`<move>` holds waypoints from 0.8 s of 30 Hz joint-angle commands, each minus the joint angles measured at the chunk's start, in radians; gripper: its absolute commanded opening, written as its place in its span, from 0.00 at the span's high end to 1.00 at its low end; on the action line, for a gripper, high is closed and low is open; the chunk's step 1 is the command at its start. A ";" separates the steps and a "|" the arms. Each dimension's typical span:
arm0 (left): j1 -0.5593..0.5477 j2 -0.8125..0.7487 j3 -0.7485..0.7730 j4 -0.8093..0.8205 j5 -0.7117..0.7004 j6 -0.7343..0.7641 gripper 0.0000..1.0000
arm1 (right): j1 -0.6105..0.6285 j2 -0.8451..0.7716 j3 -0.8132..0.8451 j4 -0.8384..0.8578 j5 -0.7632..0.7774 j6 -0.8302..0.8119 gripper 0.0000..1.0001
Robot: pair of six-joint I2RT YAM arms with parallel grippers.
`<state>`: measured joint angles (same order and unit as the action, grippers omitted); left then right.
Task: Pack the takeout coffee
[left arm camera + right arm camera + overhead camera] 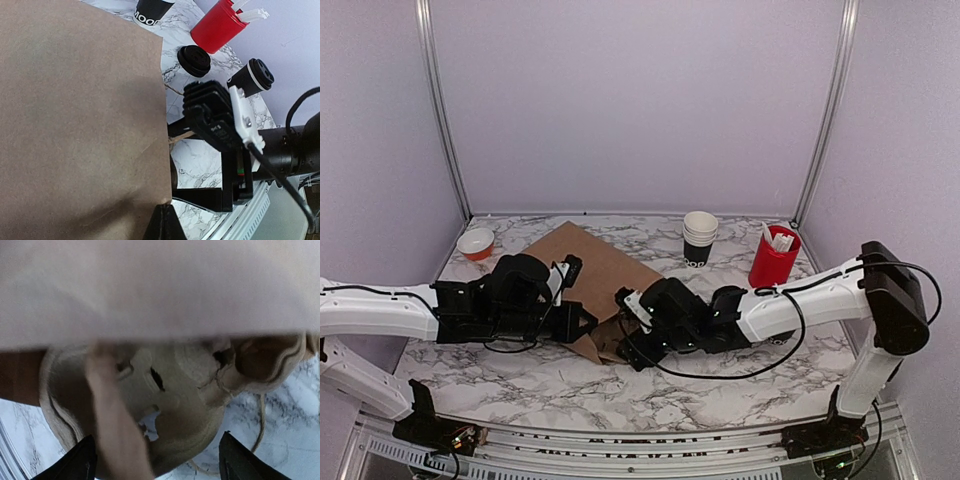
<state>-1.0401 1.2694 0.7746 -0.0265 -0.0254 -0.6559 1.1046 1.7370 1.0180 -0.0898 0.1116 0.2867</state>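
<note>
The brown paper bag (590, 268) lies flat on the marble table. My left gripper (582, 322) is at the bag's near edge (100, 125); both fingertips show together at the edge, so it looks shut on the bag. My right gripper (628, 335) is open at the bag's mouth, fingertips (82, 462) wide apart, facing a beige moulded pulp cup carrier (185, 405) under the bag's upper sheet. A black cup (252, 77) stands upright beside a round black lid (195, 60); the right arm hides both in the top view.
A stack of white-rimmed black cups (700, 238) and a red tub (773, 258) with white sticks stand at the back right. A small white and orange bowl (476, 243) sits at the back left. Booth walls close off three sides.
</note>
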 commanded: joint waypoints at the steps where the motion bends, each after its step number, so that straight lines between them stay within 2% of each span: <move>1: -0.002 -0.002 -0.013 0.049 -0.055 -0.046 1.00 | 0.012 0.034 0.043 -0.188 0.093 0.177 0.18; 4: -0.002 -0.003 -0.019 0.047 -0.075 -0.060 1.00 | 0.014 0.048 0.065 -0.244 0.129 0.249 0.17; 8: -0.002 -0.013 -0.027 0.044 -0.096 -0.074 1.00 | 0.014 0.040 0.051 -0.212 0.122 0.303 0.20; 12: -0.002 -0.033 -0.028 0.028 -0.129 -0.087 1.00 | 0.012 0.031 0.043 -0.182 0.116 0.332 0.36; 16: -0.001 -0.039 -0.028 0.031 -0.129 -0.092 1.00 | 0.005 0.004 0.011 -0.071 0.043 0.351 0.38; 21: -0.002 -0.043 -0.026 0.036 -0.129 -0.096 1.00 | 0.006 0.018 0.016 -0.019 0.002 0.374 0.44; 24: -0.001 -0.054 -0.026 0.036 -0.137 -0.095 1.00 | 0.007 0.031 0.020 -0.016 -0.011 0.383 0.56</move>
<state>-1.0401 1.2472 0.7521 -0.0040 -0.1406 -0.7452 1.1141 1.7702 1.0294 -0.1585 0.1371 0.6376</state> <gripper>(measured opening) 0.006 0.504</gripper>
